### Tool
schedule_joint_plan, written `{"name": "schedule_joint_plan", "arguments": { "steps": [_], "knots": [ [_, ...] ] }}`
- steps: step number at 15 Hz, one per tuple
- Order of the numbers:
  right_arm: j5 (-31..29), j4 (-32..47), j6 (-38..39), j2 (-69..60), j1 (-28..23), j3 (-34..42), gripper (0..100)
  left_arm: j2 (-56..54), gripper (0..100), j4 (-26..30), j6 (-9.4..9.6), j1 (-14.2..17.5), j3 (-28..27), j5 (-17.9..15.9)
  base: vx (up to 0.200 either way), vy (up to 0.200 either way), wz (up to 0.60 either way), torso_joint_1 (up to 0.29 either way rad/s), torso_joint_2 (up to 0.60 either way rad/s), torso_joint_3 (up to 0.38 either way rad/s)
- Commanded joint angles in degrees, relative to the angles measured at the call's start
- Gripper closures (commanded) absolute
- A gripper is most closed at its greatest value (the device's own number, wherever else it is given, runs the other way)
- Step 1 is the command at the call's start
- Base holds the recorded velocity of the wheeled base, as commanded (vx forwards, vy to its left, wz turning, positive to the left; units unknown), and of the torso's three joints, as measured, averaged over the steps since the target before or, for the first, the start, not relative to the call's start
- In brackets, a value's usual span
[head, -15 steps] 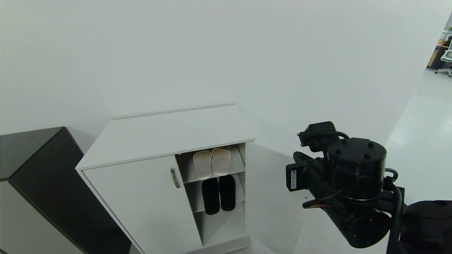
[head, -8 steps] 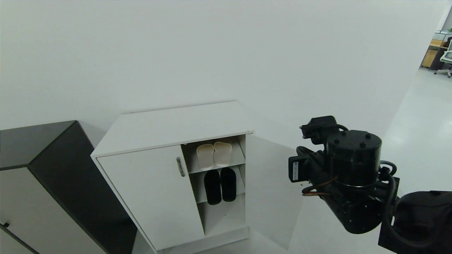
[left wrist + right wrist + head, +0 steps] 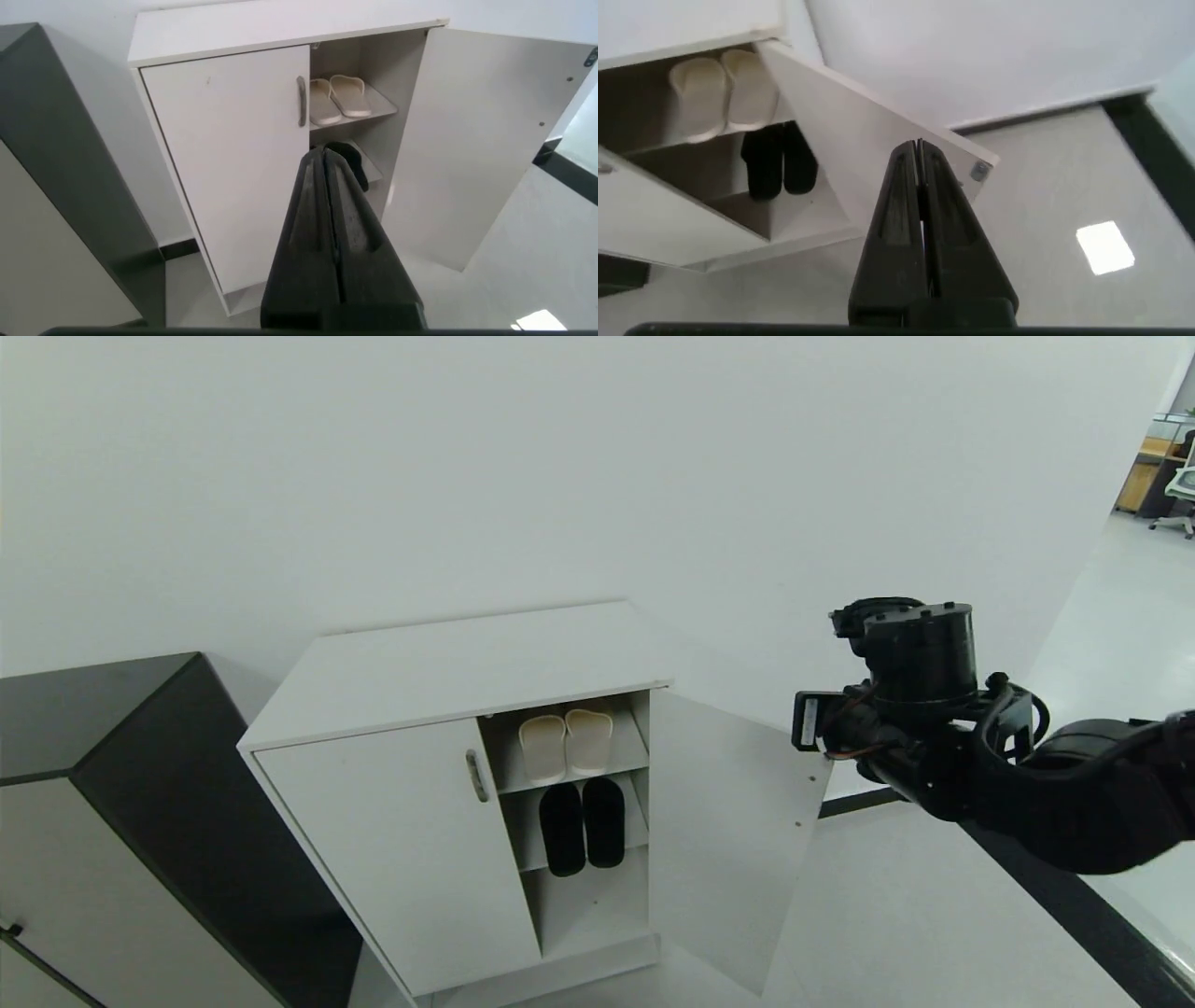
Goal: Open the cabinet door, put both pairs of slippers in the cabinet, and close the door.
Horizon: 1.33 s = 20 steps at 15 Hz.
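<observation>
The white cabinet (image 3: 448,663) stands against the wall with its right door (image 3: 728,831) swung open and its left door (image 3: 392,859) closed. Cream slippers (image 3: 565,744) lie on the top shelf, black slippers (image 3: 583,826) on the shelf below. My right arm (image 3: 920,709) hangs in the air to the right of the open door's edge. In the right wrist view my right gripper (image 3: 920,154) is shut and empty, above the open door (image 3: 878,131). My left gripper (image 3: 325,157) is shut and empty, in front of the cabinet, partly hiding the black slippers (image 3: 360,163).
A black cabinet (image 3: 140,784) stands close to the left of the white one. A dark strip (image 3: 1074,896) runs across the floor on the right. Bare floor (image 3: 915,915) lies in front of and right of the open door. The bottom shelf (image 3: 597,929) holds nothing.
The head camera shifted a second ago. Since half a second ago my right arm has moved to the right, uncovering the open door's edge. Slippers and doors stay put.
</observation>
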Motion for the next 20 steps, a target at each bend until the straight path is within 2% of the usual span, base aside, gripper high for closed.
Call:
{"name": "schedule_joint_plan", "arguments": {
  "steps": [1,3,7,10,20],
  "knots": [
    [0.9,1.7,1.7,5.0,-3.5,-4.9,100,0.0,100,0.0,-0.01,0.0,0.0,0.0,0.0,0.0,0.0,0.0,0.0,0.0],
    [3.0,1.2,1.9,9.4,-7.0,-7.5,100,0.0,100,0.0,-0.01,0.0,0.0,0.0,0.0,0.0,0.0,0.0,0.0,0.0],
    [5.3,-3.4,2.4,13.7,-9.9,-8.5,100,0.0,100,0.0,-0.01,0.0,0.0,0.0,0.0,0.0,0.0,0.0,0.0,0.0],
    [5.6,-6.0,2.5,13.7,-10.1,-8.3,100,0.0,100,0.0,-0.01,0.0,0.0,0.0,-0.2,0.0,0.0,0.006,0.01,0.004],
    [5.7,-7.9,2.5,18.5,-11.3,-10.2,100,0.0,100,0.0,-0.09,0.0,0.0,0.1,0.0,0.0,0.0,0.0,0.0,0.0]
  ]
}}
